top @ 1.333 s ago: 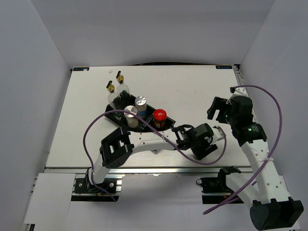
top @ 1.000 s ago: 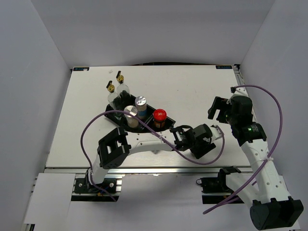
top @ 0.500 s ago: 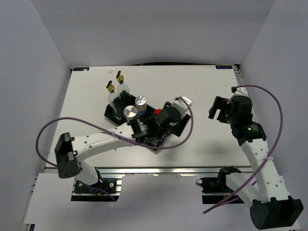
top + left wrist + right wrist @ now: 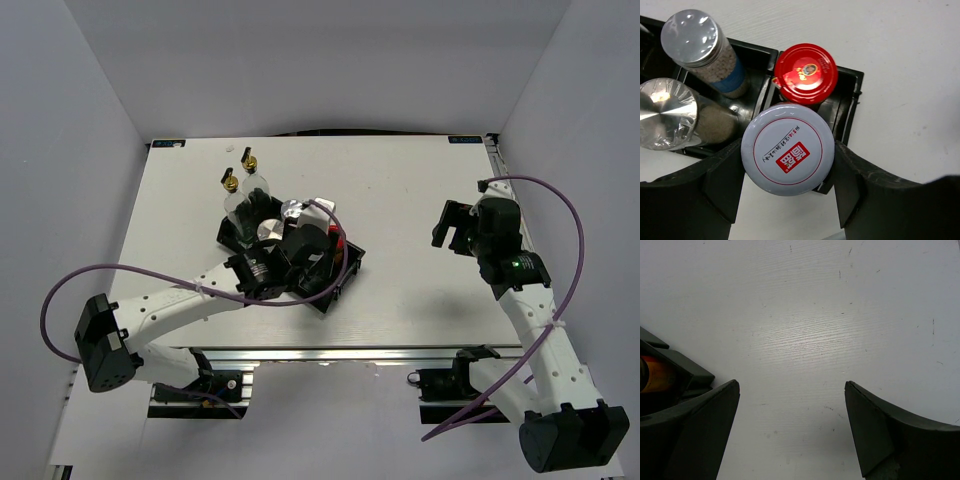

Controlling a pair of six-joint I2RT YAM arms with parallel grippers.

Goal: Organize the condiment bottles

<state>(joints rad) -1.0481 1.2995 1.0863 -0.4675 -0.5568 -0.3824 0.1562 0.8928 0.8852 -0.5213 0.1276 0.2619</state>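
Observation:
My left gripper (image 4: 788,167) is shut on a white-lidded jar (image 4: 787,155) with a red logo, held over the near rim of the black tray (image 4: 850,95). Just beyond it a red-lidded jar (image 4: 806,74) stands in the tray's end compartment. Two silver-lidded shakers (image 4: 690,31) (image 4: 660,112) stand in the other compartments. In the top view the left gripper (image 4: 305,258) covers the tray's right end, and two glass bottles with gold caps (image 4: 232,188) (image 4: 250,170) stand in the tray's left end. My right gripper (image 4: 455,228) is open and empty over bare table.
In the right wrist view the open gripper (image 4: 790,405) hangs over white table, with the tray's corner (image 4: 685,372) and an orange jar side (image 4: 655,374) at the left edge. Grey walls surround the table. A purple cable loops over the left arm.
My left arm has swung from the table's front right to over the tray's right end, carrying the white-lidded jar. The right arm has not moved.

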